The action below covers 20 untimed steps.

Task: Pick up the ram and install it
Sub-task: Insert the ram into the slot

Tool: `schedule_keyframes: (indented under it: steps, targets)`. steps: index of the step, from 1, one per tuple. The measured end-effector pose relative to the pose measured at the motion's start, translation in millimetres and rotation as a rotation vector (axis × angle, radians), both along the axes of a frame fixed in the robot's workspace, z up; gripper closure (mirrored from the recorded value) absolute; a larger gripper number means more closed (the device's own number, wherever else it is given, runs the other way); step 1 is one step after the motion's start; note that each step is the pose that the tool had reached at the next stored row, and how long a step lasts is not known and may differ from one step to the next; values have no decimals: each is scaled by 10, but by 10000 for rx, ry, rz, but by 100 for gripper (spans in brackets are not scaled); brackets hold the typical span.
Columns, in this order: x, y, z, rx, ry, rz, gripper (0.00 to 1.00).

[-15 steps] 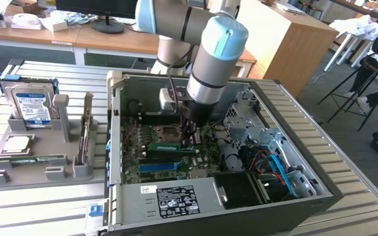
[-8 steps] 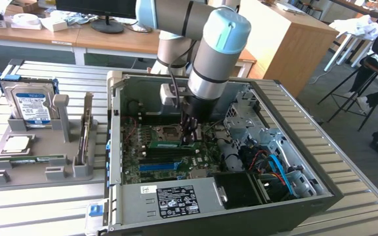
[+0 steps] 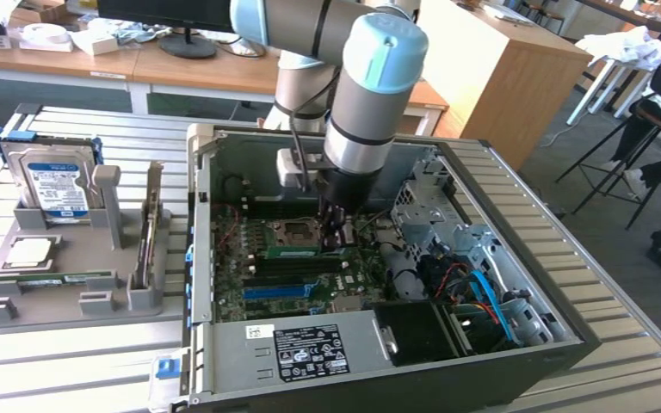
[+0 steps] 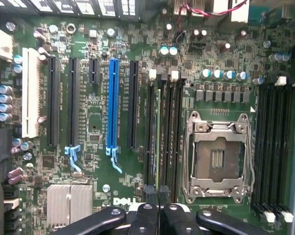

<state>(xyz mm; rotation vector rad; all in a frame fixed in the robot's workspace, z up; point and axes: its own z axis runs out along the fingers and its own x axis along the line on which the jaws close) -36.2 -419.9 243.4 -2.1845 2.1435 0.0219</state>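
Ram [image 3: 305,251] shows in the exterior view as a thin green stick deep inside the open computer case [image 3: 200,172]. It sits just beside the empty processor socket [image 3: 288,230] on the motherboard [image 3: 250,267]. Its long axis runs across the board, parallel to the black memory slots and the blue slot [image 3: 273,291] nearer the camera. The pincer [image 3: 336,234] comes straight down from above and meets the stick towards the end on the exterior view's right. The rest of the stick reaches out to the exterior view's left. A second, similar stick [image 3: 49,280] lies flat in the grey tray [image 3: 66,303] on the desk [image 3: 78,366], well apart from the arm.

In the wrist view the ram [image 4: 158,137] is seen edge-on as a pale green line. It lies along one of the black memory slots between the blue expansion slot [image 4: 112,103] and the processor socket [image 4: 218,152]. The pincer [image 4: 158,192] is closed almost completely, and the thin board runs straight out from between its fingertips [image 4: 149,192], so it appears to be pinching the ram. Board and slot share one line, with the stick directly over or already in the slot. Whether it is fully seated cannot be told.
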Motion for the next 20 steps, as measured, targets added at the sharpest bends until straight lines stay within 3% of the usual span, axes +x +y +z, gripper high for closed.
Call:
schedule_keyframes:
  steps: [1, 2, 6, 9, 10, 13, 15, 18, 20]
  targets:
    - [-13, 0, 0, 15, -93, 1, 88]
    - [-21, 0, -1, 22, -147, 0, 88]
    - [-16, 0, -1, 6, -135, -9, 88]
    - [6, 0, 3, -111, 121, -39, 88]
    - [10, 0, 3, -133, 182, -43, 88]
    - [9, 0, 3, -140, 188, -43, 88]
    - [1, 0, 3, -139, 12, -32, 88]
    - [-16, 0, 3, -138, -191, -19, 88]
    - [-30, 0, 3, -138, -372, -8, 88]
